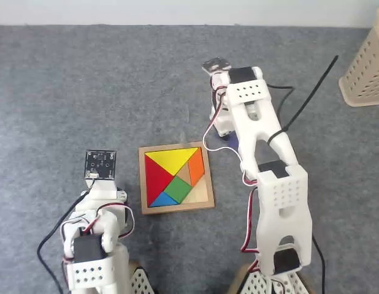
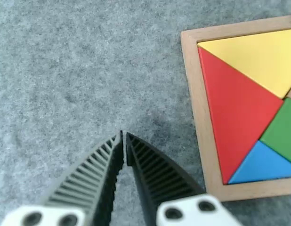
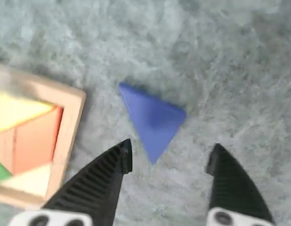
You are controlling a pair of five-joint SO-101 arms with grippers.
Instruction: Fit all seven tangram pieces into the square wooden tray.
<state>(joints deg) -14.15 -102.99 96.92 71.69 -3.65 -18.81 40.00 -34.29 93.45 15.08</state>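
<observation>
The right claw (image 3: 171, 146) is released, fingers spread wide, poised over the violet-blue triangle (image 3: 152, 117); the triangle's narrow tip points into the gap between the fingers. The triangle lies flat on the grey carpet (image 3: 239, 56), just beside the wooden tray (image 3: 72, 113), with a strip of carpet between them. The tray holds yellow, red, green, blue and orange pieces; bare wood shows on the side nearest the right arm. The left claw (image 2: 124, 136) is clenched on nothing, over carpet beside the tray's rim.

Judgement: the piece looks thin, stiff and light; smooth slanted edges may squirt out of a pinch; best taken across the wider body, not the tip, fingers low against the pile.
</observation>
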